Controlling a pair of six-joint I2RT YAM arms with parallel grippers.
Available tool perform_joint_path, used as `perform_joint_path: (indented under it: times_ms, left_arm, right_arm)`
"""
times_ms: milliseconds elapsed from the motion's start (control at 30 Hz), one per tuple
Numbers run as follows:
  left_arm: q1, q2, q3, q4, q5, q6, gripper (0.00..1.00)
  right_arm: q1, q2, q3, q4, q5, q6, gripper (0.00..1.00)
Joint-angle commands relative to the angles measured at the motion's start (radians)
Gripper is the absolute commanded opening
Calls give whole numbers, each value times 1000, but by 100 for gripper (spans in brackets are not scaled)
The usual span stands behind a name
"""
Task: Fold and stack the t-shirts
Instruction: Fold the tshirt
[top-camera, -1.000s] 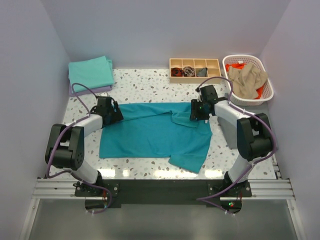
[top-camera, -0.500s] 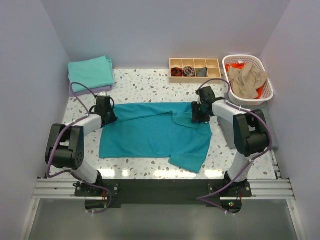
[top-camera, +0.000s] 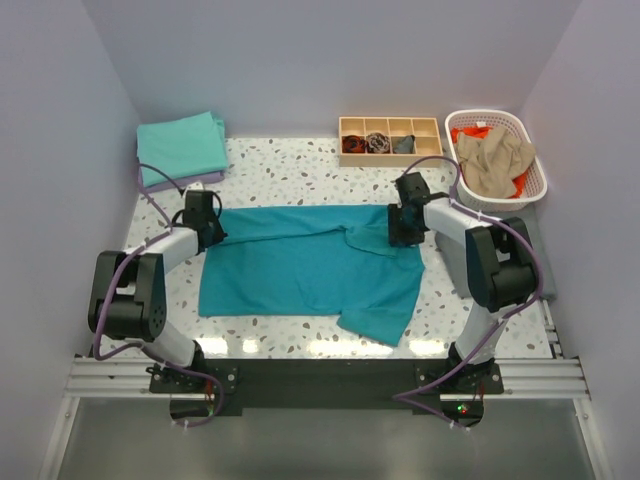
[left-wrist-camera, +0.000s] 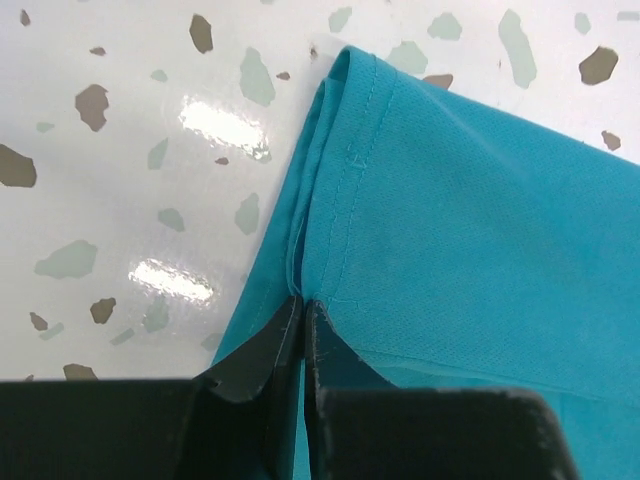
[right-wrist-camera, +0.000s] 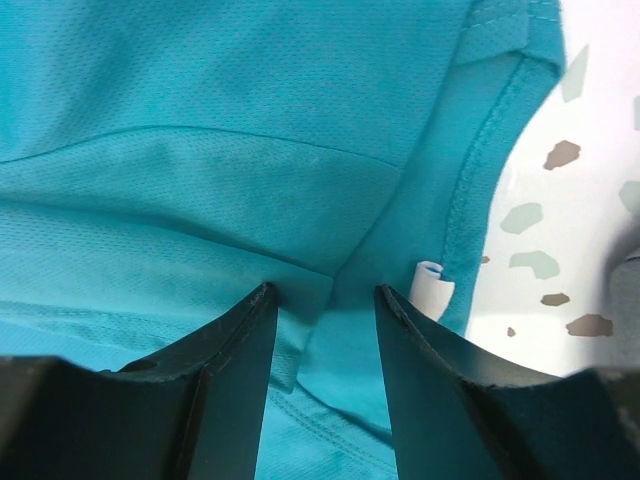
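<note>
A deep teal t-shirt (top-camera: 300, 265) lies spread across the middle of the table, with one sleeve trailing toward the near edge. My left gripper (top-camera: 213, 228) sits at its far left corner. In the left wrist view that gripper (left-wrist-camera: 302, 305) is shut on the stitched hem of the teal t-shirt (left-wrist-camera: 470, 200). My right gripper (top-camera: 400, 232) hangs over the shirt's far right part near the collar. Its jaws (right-wrist-camera: 325, 292) stand open just above the bunched teal fabric (right-wrist-camera: 250, 120), beside a white label (right-wrist-camera: 432, 285). A folded aqua-green t-shirt (top-camera: 181, 147) rests on a lavender one (top-camera: 185, 182) at the far left.
A white lattice basket (top-camera: 455, 120) at the far right holds a tan shirt (top-camera: 495, 155) and an orange one (top-camera: 470, 133). A wooden compartment tray (top-camera: 390, 122) stands at the back. Walls close in on both sides.
My left gripper has gone from open to shut on the teal shirt's hem and drifted a little left. The right gripper sank slightly, still open.
</note>
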Motion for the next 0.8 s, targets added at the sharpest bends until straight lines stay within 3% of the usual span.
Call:
perform_joint_path:
  times_ms: [0,200,400,467,500,600,667,767]
  left_arm:
    - [23,-40,49,18,-15,26,8]
    - [28,-29,65,-8,-35,35,2]
    - [29,-5,66,-21,-70,40,6]
    - [29,5,77,-27,-72,41,29]
    - [29,15,78,-31,-47,41,48]
    - [29,16,85,-66,-85,31,73]
    - [28,-33,88,-89,-104,6,77]
    - [25,-145,57,-28,6,5,81]
  right_arm:
    - [2,-8,39,-23,66,-10,48]
    - [2,-5,47,-51,132,-14,48]
    - [1,0,55,-74,206,-5,48]
    - [2,-11,56,-77,217,-5,48]
    - [2,-20,50,-71,217,-5,48]
    - [1,-58,42,-71,238,-4,48]
    - [2,-86,32,-63,243,-8,48]
    - [4,-164,-4,-3,169,-4,49]
